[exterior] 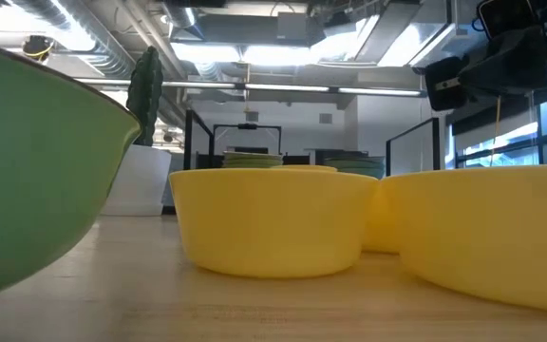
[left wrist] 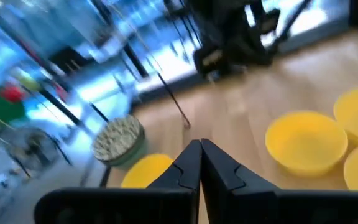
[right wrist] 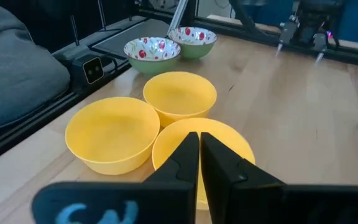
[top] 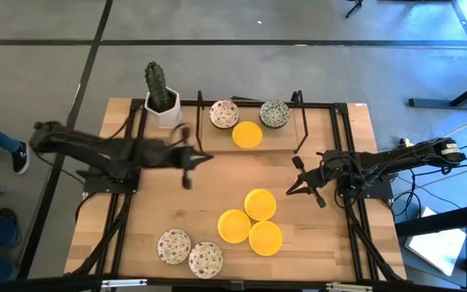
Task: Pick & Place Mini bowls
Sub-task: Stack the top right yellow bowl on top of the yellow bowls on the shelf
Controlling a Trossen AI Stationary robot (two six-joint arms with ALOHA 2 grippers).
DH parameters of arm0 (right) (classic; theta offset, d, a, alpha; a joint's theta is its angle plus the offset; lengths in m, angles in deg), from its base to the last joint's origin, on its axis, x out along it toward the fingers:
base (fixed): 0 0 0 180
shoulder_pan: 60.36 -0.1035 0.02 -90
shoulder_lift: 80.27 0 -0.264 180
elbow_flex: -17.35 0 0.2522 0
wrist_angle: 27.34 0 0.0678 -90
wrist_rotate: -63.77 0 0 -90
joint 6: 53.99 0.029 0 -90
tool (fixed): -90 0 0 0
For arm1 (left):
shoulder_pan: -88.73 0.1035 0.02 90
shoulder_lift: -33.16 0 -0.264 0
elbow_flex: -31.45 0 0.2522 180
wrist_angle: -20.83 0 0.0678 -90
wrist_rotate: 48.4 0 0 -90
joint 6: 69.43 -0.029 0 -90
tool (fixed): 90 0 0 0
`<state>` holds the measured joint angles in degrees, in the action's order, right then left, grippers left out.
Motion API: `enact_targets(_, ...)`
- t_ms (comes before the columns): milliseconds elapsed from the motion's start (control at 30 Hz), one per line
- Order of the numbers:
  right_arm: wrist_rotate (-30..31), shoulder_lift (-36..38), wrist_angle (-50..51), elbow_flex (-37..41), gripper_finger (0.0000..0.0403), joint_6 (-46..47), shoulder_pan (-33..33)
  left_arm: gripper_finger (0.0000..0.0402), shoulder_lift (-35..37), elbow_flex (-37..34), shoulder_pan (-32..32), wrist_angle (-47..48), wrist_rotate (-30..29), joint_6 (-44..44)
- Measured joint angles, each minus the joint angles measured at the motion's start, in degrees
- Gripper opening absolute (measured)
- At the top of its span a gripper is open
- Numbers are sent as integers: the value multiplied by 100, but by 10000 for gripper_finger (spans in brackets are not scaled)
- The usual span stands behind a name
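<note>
Yellow mini bowls (right wrist: pixel 166 118) apparently below right pincer (right wrist: pixel 199 163)

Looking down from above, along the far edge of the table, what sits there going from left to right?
Cactus in its white pot → red-speckled bowl → single yellow bowl, a little nearer than its neighbours → green-grey patterned bowl.
</note>
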<state>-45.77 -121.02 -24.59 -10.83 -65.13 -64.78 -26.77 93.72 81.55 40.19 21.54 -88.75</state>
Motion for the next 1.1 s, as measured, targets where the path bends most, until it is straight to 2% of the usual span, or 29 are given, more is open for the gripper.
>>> enact_targets(100,8,-2,-230,0,19,-7,0,2,939,-1534,-442,-1532,-907,-39)
enact_targets(200,201,-2,-579,0,19,164,0,1,1617,-2559,-770,-2721,-1192,-243)
enact_targets(267,397,-2,-655,-54,15,337,0,1,1886,-2986,-902,-3401,-1197,-526)
enact_targets(333,760,-65,-255,-328,6,508,-55,2,1996,-3246,-972,-4062,-1197,-864)
enact_targets(433,1819,-394,920,-974,6,663,-330,2,2003,-3419,-957,-4679,-1414,-1397)
enact_targets(500,2458,-769,1884,-1555,4,832,-547,1,2007,-3411,-937,-4817,-1598,-1689)
enact_targets(567,2818,-1243,2842,-2220,3,1165,-764,1,2004,-3379,-915,-4816,-1704,-1760)
enact_targets(767,2883,-2753,4975,-3844,12,2012,-1185,8,1972,-3350,-912,-4618,-1739,-1447)
enact_targets(900,2837,-3451,5462,-4256,24,2106,-1276,5,1919,-3350,-922,-4514,-1585,-1091)
enact_targets(1100,2644,-4067,5064,-4301,65,2115,-1276,6,1871,-3350,-922,-4299,-1444,-995)
